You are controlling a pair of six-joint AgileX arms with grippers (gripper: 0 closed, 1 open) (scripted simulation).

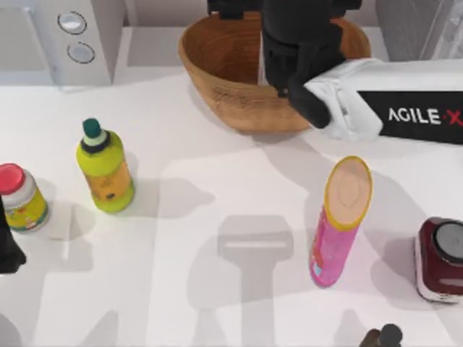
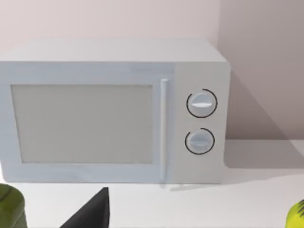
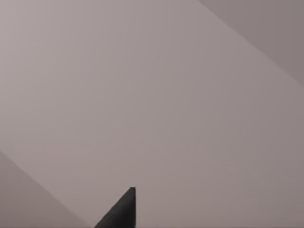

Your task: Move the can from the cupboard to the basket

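1. The right gripper [image 1: 289,54] hangs over the basket [image 1: 210,69], reaching in from the top view's right; its dark wrist hides most of the basket's inside.
2. A thin pale upright sliver shows at the wrist's left edge, over the basket; I cannot tell whether that is the can, nor whether the fingers are apart or clamped on anything.
3. My judgement: if the can is held, it stands upright above the basket and only release remains.
4. The visible part of the basket's inside is bare.
5. A corner of the grey cupboard [image 1: 416,25] lies right of the basket.
6. The left gripper [image 1: 9,249] is parked far left of the basket, beside the red-lidded jar [image 1: 22,196].
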